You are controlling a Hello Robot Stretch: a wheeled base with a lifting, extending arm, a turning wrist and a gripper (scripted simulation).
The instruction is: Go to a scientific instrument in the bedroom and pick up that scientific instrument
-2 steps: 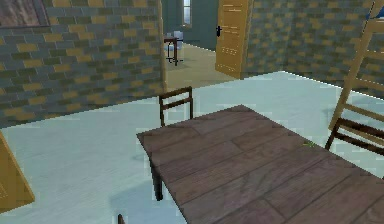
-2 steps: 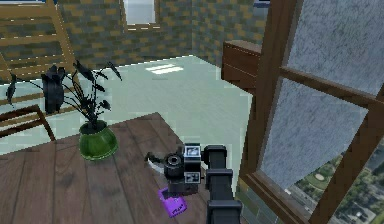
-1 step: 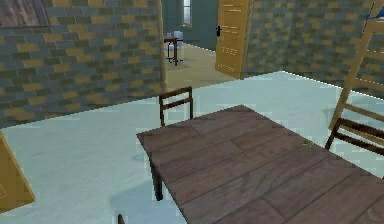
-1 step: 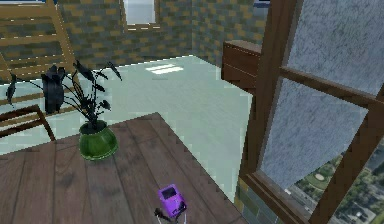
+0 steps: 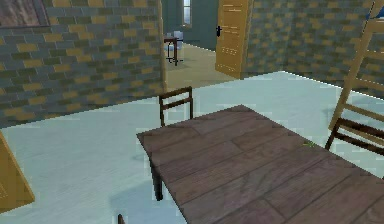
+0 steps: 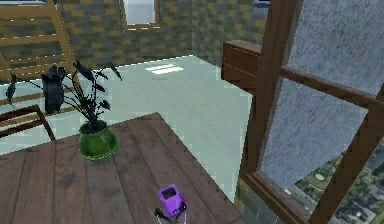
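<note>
One wooden table (image 5: 250, 160), two dark chairs (image 5: 177, 102) (image 5: 356, 133), one potted plant (image 6: 97, 135), one purple object (image 6: 171, 198), one door (image 5: 233, 38).

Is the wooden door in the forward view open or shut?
Open: the wooden door stands swung aside, and the next room shows past it.

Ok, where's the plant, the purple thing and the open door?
plant (image 6: 97, 140), arm side view, on its green pot.
purple thing (image 6: 171, 198), arm side view, on its front.
open door (image 5: 233, 35), forward view, on its wooden panel.

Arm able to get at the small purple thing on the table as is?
Likely yes. The small purple thing lies near the table edge, low in the arm side view, nothing before it; the potted plant stands farther out.
</note>
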